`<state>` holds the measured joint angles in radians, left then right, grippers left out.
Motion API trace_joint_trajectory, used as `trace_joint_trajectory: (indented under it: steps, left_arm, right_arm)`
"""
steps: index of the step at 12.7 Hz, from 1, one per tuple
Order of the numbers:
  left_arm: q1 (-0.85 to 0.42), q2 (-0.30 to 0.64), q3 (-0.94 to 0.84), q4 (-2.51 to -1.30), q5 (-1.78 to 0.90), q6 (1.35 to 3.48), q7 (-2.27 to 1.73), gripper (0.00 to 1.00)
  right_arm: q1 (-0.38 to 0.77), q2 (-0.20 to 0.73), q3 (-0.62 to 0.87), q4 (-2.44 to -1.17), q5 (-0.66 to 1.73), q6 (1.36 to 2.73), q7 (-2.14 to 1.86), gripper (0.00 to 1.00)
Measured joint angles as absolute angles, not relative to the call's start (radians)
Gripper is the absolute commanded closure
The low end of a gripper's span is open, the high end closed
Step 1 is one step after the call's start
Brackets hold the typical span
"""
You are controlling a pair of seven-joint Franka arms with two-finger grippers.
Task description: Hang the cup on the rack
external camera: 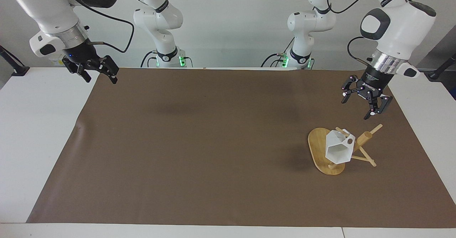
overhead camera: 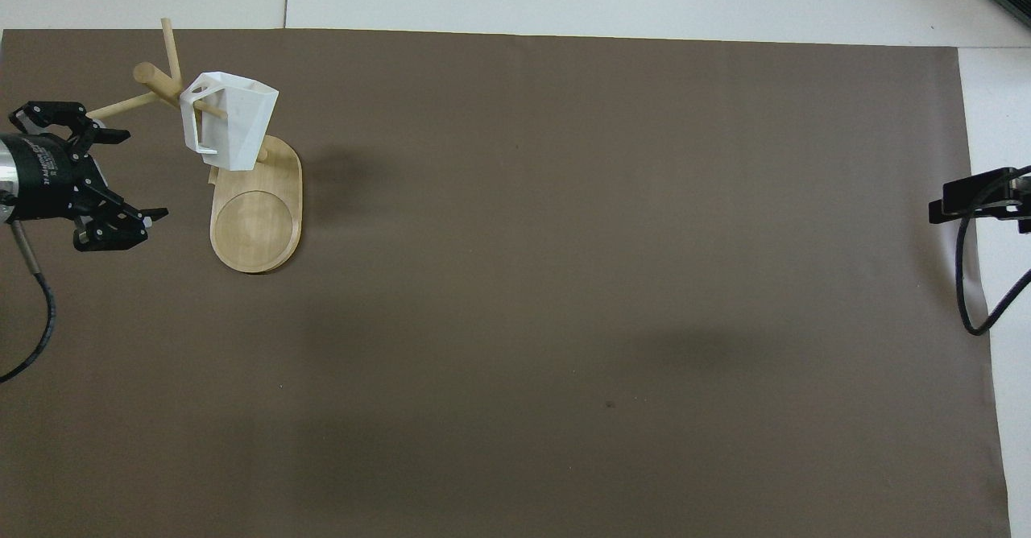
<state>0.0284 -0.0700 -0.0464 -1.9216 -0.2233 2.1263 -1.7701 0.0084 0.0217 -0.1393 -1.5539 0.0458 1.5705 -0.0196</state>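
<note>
Little writing on the arms can be read. The cup (external camera: 338, 149) hangs by its handle on a peg of the rack (external camera: 322, 149), toward the left arm's end of the tabletop (external camera: 32, 131). The left claw (external camera: 365, 101) hangs spread and empty above the brown mat (external camera: 213, 141), clear of the rack. The right claw (external camera: 96, 71), also spread, waits over the mat's side edge; the overhead view catches only its tip (overhead camera: 970, 197). Most of the mat lies open.

White table (external camera: 42, 131), brown mat (external camera: 213, 141) – rack (external camera: 320, 149) on mat
</note>
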Motion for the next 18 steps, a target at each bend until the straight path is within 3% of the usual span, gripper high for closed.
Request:
trace_joint_trajectory:
  steps: [8,15,18]
  left_arm:
    - [0.029,-0.072,-0.056,-1.895,-0.132,1.974,-0.929,0.0]
    - [0.028,-0.131,-0.068,-1.885,-0.053,1.792,-0.153,0.0]
    - [0.028,-0.136,-0.068,-1.816,-0.008,1.723,0.001,0.0]
  right_arm:
    - [0.008,0.022,-0.139,-1.554,0.046,1.57,-0.02,0.0]
    - [0.008,0.022,-0.139,-1.554,0.046,1.57,-0.02,0.0]
    - [0.008,0.022,-0.139,-1.554,0.046,1.57,-0.02,0.0]
